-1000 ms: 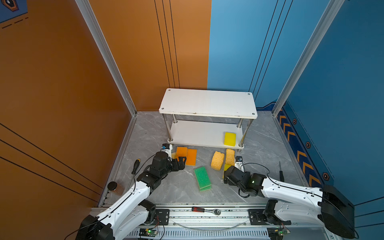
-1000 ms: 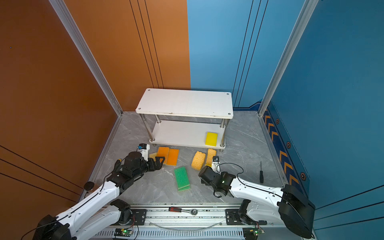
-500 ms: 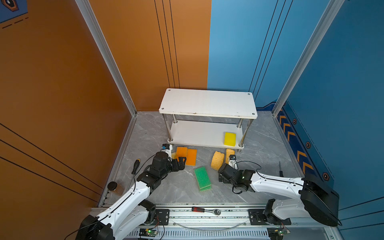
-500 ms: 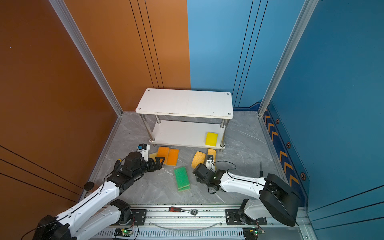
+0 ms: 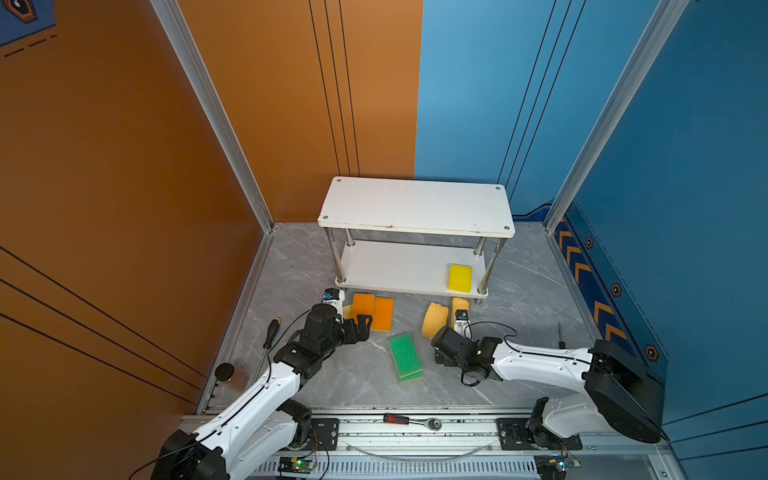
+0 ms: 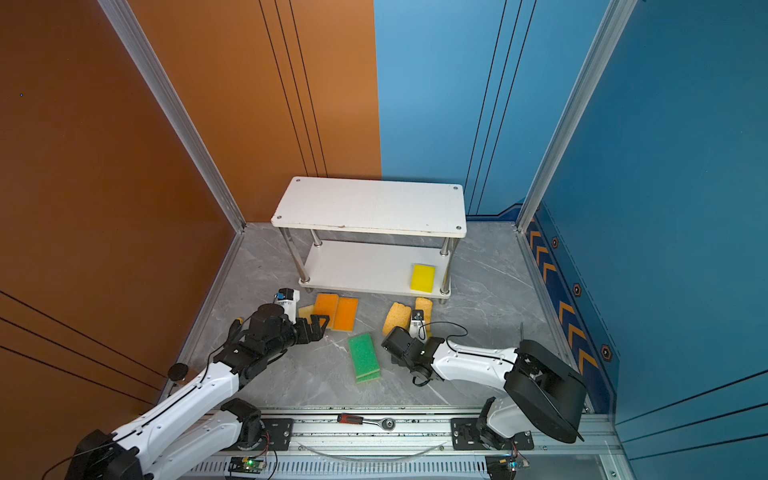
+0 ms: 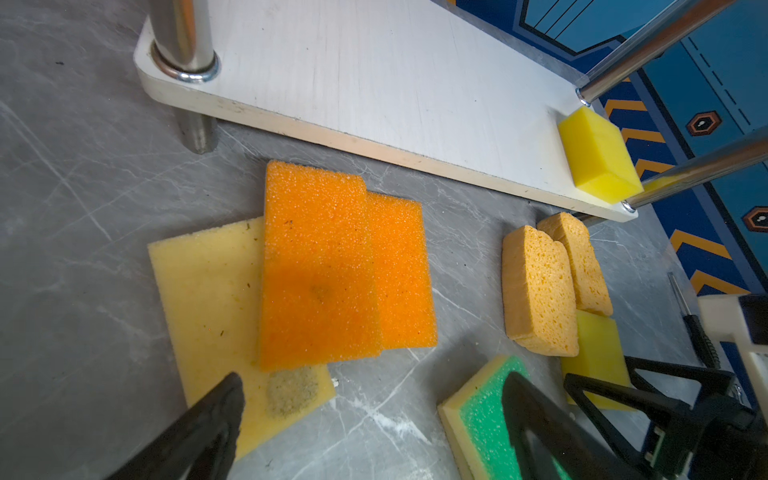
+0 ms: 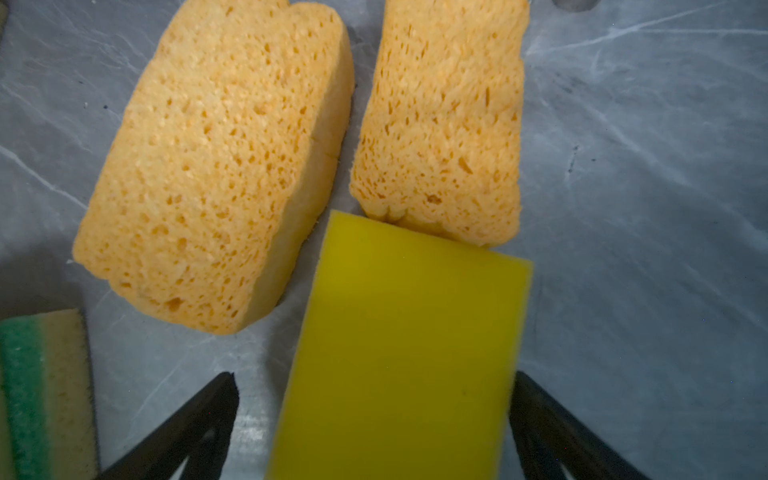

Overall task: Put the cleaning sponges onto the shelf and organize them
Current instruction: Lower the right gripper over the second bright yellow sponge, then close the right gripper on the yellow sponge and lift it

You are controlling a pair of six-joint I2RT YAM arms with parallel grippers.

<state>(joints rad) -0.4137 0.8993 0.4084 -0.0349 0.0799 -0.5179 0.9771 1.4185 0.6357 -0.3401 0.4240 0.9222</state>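
Right gripper (image 8: 374,376), jaws spread wide, sits low in front of the shelf (image 5: 415,203), out from its right front post. A yellow sponge (image 8: 399,353) lies flat between the jaws, unpinched. One finger is at its long edge and the other stands clear. Its long axis runs from the gripper toward the shelf, and its far end touches the near end of a porous sponge (image 8: 444,116). A second porous sponge (image 8: 216,166) lies just beside that one. Both point lengthwise at the shelf, and the first ends near the post.

Left gripper (image 5: 360,325), jaws spread and empty, hovers in front of the shelf's left front post, at the near edge of two orange sponges (image 7: 320,266). These overlap side by side, long axes toward the shelf, and one partly covers a pale sponge (image 7: 208,299).

Between the grippers, farther out from the shelf, two green sponges (image 5: 404,353) lie stacked and slightly offset, pointing lengthwise roughly at the shelf.

On the shelf's lower board, at its right end beside the front post, a shelved sponge (image 5: 459,277), bright yellow, lies with its long axis running front to back.
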